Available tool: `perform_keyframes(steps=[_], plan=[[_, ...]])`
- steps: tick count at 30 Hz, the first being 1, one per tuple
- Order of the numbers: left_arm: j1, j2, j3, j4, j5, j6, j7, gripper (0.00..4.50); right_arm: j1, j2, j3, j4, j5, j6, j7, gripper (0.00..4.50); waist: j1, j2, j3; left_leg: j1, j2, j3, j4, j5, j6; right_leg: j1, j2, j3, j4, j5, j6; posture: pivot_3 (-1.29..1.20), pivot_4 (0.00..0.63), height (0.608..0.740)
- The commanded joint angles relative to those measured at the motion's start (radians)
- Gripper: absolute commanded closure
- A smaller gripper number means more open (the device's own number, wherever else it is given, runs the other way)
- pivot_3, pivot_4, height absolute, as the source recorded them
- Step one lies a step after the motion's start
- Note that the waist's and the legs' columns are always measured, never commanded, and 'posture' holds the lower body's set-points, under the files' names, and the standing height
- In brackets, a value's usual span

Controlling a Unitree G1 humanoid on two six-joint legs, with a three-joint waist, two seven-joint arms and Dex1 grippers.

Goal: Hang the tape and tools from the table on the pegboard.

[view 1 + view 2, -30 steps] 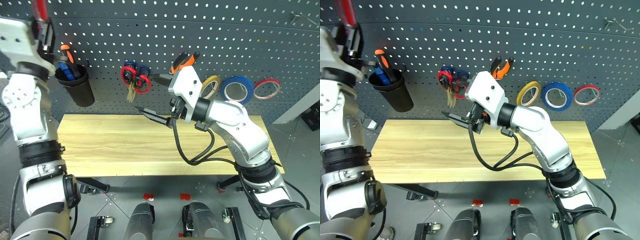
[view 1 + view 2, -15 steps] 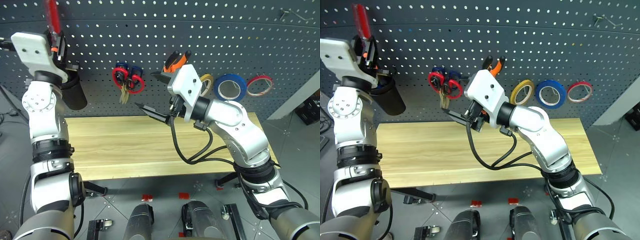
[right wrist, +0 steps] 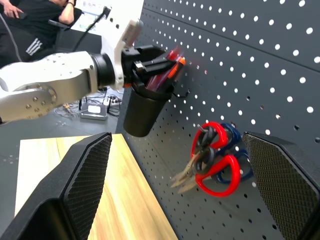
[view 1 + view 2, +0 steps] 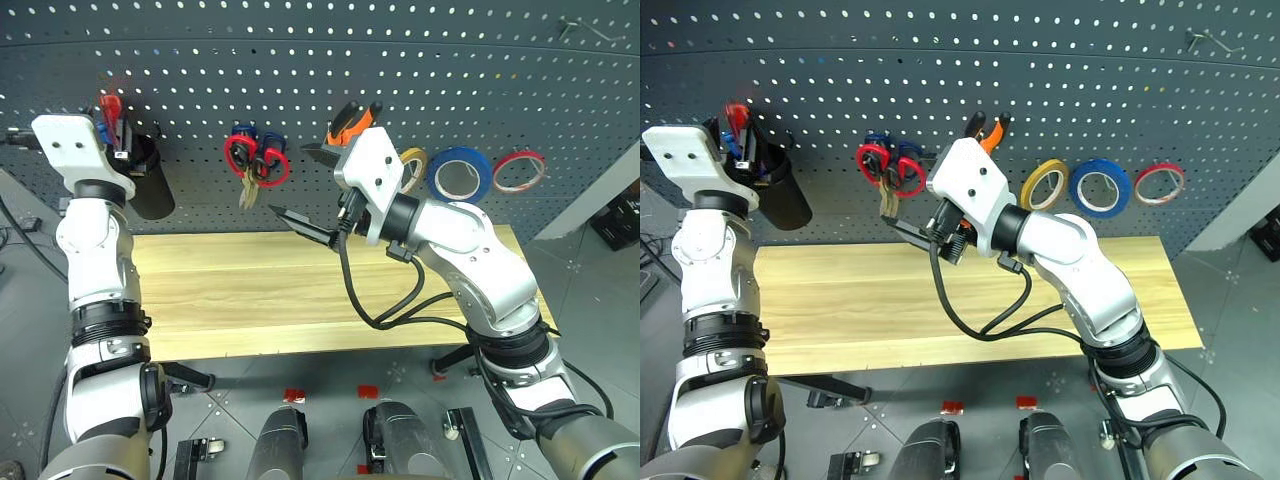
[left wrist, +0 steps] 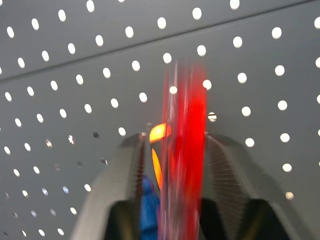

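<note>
The bench (image 4: 300, 290) lies bare below the pegboard (image 4: 300, 80). The left pincer (image 4: 118, 135) sits above the black cup (image 4: 150, 190), fingers (image 5: 222, 170) flanking the red screwdriver (image 5: 185, 150); I cannot tell whether they grip it. Right of the cup: red-blue scissors (image 4: 258, 160), pliers (image 4: 352, 118), blue tape (image 4: 460, 175). The right pincer (image 3: 175, 190) gapes wide, empty. No writing legible.

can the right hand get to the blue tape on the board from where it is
Probably yes. The blue tape hangs in the open on the pegboard, but the right hand points away from it, so the arm must swing back.
</note>
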Motion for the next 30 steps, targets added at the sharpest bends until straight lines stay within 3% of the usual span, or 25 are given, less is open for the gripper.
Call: perform_keyframes(steps=[1, 5, 19, 30], plan=[[0.021, 0.016, 0.044, -0.079, -0.018, -0.007, 0.033, 1.07, -0.010, 0.007, -0.036, -0.048, 0.022, -0.001, -0.008, 0.00, -0.001, 0.000, 0.000, 0.000, 0.000, 0.000, 0.000, 0.000, 0.000, 0.000, 0.000, 0.000, 0.000, 0.000, 0.000, -0.12, 0.196, 0.740], [0.062, 0.015, 0.058, -0.170, -0.026, 0.028, 0.052, 0.05, -0.004, 0.014, -0.044, -0.048, 0.041, 0.003, -0.009, 0.00, 0.000, 0.000, 0.000, 0.000, 0.000, 0.000, 0.000, 0.000, -0.001, 0.000, 0.000, 0.000, 0.000, 0.000, 0.000, -0.11, 0.187, 0.740], [0.190, -0.052, -0.120, -0.597, -0.144, 0.424, -0.115, 0.05, 0.109, -0.011, -0.132, -0.076, 0.051, 0.001, -0.054, 0.00, 0.023, 0.000, -0.010, 0.000, 0.000, 0.000, 0.000, 0.001, -0.002, 0.001, 0.000, 0.000, 0.000, 0.000, 0.000, -0.06, 0.125, 0.740], [0.402, -0.160, -0.117, -0.743, -0.169, 0.574, -0.074, 0.05, 0.466, -0.077, -0.179, -0.173, 0.003, -0.068, -0.126, 0.00, 0.026, -0.001, -0.047, 0.003, 0.000, 0.001, -0.001, 0.001, -0.001, 0.002, 0.001, 0.003, 0.002, 0.000, -0.001, -0.07, 0.099, 0.740]])
